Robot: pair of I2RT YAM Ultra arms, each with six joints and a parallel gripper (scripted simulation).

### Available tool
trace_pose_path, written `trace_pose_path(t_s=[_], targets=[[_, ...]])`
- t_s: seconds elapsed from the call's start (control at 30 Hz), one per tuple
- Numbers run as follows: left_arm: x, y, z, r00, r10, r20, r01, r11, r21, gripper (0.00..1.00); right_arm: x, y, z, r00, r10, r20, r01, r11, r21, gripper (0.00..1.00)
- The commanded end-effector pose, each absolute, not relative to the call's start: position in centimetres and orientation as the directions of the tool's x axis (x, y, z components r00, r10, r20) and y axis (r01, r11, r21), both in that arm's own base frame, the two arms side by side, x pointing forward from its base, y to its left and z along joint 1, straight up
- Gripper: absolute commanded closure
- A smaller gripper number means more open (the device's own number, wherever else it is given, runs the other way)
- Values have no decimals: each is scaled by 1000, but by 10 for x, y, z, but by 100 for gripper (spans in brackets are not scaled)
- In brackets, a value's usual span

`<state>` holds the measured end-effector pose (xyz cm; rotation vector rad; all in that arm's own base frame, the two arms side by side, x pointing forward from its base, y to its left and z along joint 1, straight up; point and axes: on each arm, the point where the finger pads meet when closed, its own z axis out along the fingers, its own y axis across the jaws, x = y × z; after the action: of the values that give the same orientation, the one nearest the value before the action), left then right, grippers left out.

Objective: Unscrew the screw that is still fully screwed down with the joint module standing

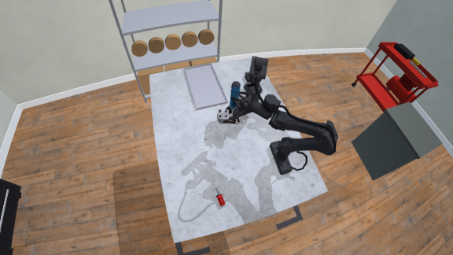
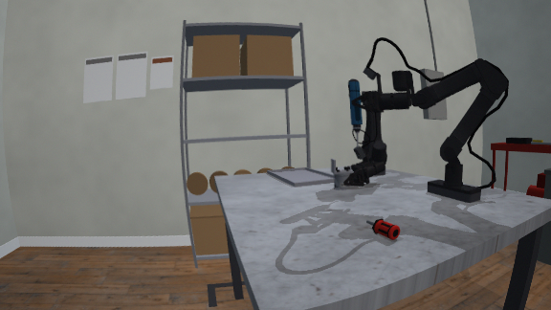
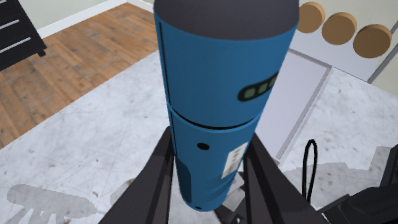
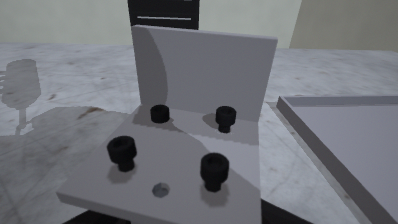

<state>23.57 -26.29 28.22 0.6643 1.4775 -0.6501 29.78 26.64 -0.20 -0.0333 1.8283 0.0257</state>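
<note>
The electric screwdriver is upright, bit down. My left gripper is shut on its blue barrel. The bit is in the air above my right gripper, apart from the screws. The joint module stands on the table, with the bracket on top. My right gripper is shut on the module low down. The back-left screw has its head down on the plate; the other three screws stand raised. An empty hole is near the front.
A shallow grey tray lies beside the module. A red screwdriver lies near the table's front. The left arm's links reach over the table close to the right arm.
</note>
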Motion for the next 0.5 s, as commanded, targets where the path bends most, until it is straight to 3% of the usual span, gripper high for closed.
trace_pose_path(t_s=[0.0,0.47], targets=[[233,-257,332,94,-110,-989,741,672,-5,58,299,268,1,-250,1,-968,-35,999,10,41],[232,-257,333,95,-114,-989,740,672,-7,58,299,268,1,-250,1,-968,-35,999,10,41]])
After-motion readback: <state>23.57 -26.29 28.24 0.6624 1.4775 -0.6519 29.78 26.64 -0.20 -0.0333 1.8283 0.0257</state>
